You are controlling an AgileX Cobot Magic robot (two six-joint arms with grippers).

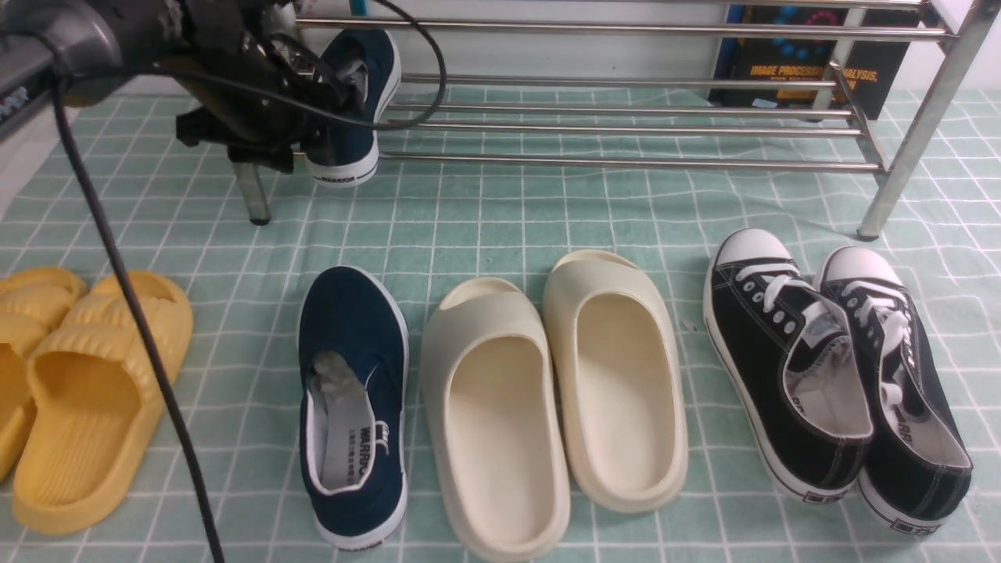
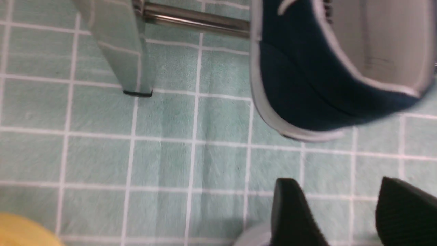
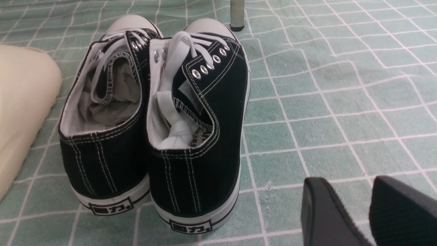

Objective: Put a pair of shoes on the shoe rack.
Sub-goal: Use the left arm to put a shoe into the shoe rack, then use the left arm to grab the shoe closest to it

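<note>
Left gripper hangs with jaws apart and empty, just clear of one navy shoe lying on the shoe rack at its left end — half done. The second navy shoe waits on the cloth — not yet racked.

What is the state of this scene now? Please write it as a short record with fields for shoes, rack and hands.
first navy shoe: on the shoe rack, at its left end
second navy shoe: off the rack, beside the cream slides
left hand: open, empty, close to the first navy shoe, not touching
right hand: open, empty, near the black sneakers
left to do: second navy shoe
</note>
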